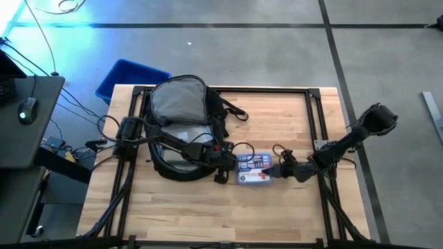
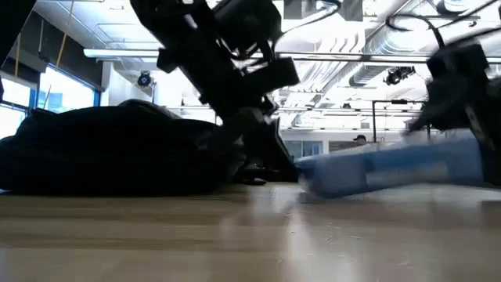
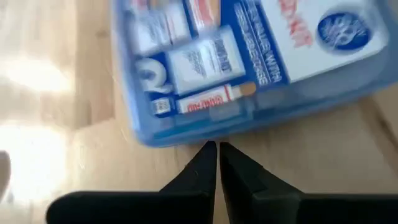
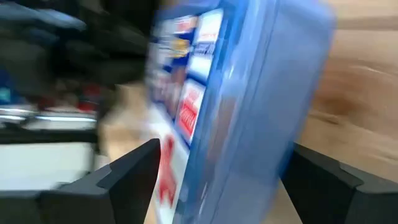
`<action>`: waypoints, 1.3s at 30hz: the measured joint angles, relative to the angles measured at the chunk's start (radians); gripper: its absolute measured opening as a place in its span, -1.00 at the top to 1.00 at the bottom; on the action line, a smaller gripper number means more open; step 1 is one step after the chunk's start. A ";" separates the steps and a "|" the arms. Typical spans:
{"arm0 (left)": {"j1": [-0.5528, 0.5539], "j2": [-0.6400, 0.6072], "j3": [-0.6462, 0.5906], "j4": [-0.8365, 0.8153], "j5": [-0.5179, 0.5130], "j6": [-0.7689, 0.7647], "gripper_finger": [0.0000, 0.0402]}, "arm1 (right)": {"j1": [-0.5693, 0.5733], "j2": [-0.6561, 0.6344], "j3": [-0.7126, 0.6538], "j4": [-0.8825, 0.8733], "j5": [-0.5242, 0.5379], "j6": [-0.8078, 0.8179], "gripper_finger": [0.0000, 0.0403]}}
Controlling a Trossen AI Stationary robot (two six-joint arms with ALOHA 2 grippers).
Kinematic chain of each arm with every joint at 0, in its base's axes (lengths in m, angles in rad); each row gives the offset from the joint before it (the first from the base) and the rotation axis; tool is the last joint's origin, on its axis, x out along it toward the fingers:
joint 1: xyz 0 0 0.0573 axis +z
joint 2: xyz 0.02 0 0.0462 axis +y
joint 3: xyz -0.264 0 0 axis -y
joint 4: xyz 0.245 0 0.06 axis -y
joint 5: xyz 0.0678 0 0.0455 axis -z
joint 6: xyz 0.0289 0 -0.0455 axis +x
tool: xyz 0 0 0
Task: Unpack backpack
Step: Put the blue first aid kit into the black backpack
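The backpack (image 1: 181,124) lies on the left half of the wooden table (image 1: 277,207), its grey lining facing up and its mouth toward the table's middle. The left arm reaches across the backpack, and the left gripper (image 1: 223,168) sits at its right edge with its fingers (image 3: 205,165) pressed together, holding nothing; the tips stop just beside the near edge of a blue plastic case (image 1: 253,168). The case lies on the table between the two grippers, printed label up. The right gripper (image 1: 277,170) comes in from the right with its fingers (image 4: 127,168) spread wide on either side of the case's end.
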 joint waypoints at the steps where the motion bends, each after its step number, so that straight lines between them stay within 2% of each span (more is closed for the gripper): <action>1: 0.003 -0.001 0.001 0.013 0.017 -0.005 1.00 | -0.002 -0.001 -0.001 -0.007 0.000 0.008 -0.47; 5: 0.003 0.020 -0.001 0.057 0.074 -0.007 1.00 | -0.012 0.012 0.000 0.010 -0.006 0.004 -0.47; 11: 0.004 0.049 -0.002 0.133 0.082 -0.009 1.00 | -0.026 0.017 -0.002 0.120 -0.003 -0.073 -0.47; 14: 0.004 0.050 -0.002 0.138 0.047 -0.016 1.00 | -0.026 0.017 -0.001 0.169 0.010 -0.113 -0.44; 18: -0.002 0.041 -0.002 0.118 -0.053 -0.017 1.00 | -0.026 0.017 -0.001 0.171 0.004 -0.136 -0.19; 22: -0.027 -0.013 -0.002 0.077 -0.170 -0.025 1.00 | -0.025 0.015 0.000 0.203 0.030 -0.172 0.27; 26: -0.062 -0.109 -0.002 -0.034 -0.311 -0.026 1.00 | -0.026 0.013 -0.002 0.266 0.057 -0.269 0.30; 30: -0.106 -0.240 -0.001 -0.177 -0.479 -0.050 1.00 | -0.034 0.010 -0.002 0.428 0.086 -0.410 0.30; 32: -0.130 -0.313 -0.001 -0.281 -0.537 -0.079 1.00 | -0.054 0.010 -0.002 0.512 0.068 -0.491 0.30; 36: -0.139 -0.456 0.000 -0.533 -0.563 -0.153 1.00 | -0.127 0.010 0.015 0.569 -0.025 -0.616 0.30; 39: -0.067 -0.519 0.000 -0.721 -0.565 -0.201 0.95 | -0.199 0.010 0.055 0.534 -0.123 -0.697 0.30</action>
